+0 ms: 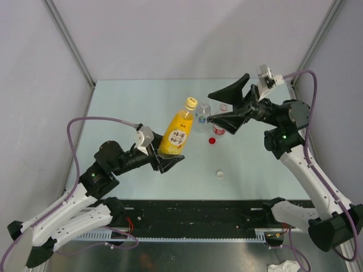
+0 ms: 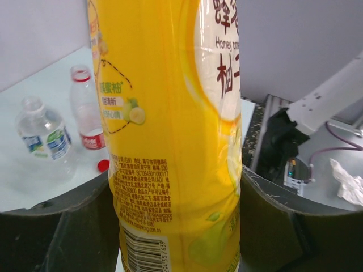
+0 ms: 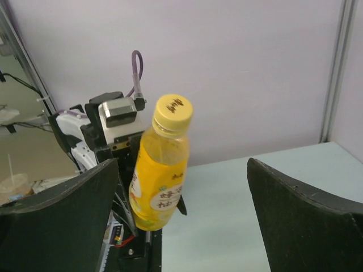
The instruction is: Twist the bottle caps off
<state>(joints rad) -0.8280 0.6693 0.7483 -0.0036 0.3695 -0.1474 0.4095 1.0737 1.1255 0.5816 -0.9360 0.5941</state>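
bottles: 3 – yellow bottle, blue-label bottle, red-label bottle
caps: 3 – yellow cap, red cap, white cap

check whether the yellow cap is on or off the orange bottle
On: the yellow cap sits on the neck of the orange bottle in the right wrist view.

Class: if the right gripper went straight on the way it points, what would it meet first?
The right gripper would most likely meet the yellow cap of the yellow bottle, centred between its open fingers in the wrist view; depth is unclear.
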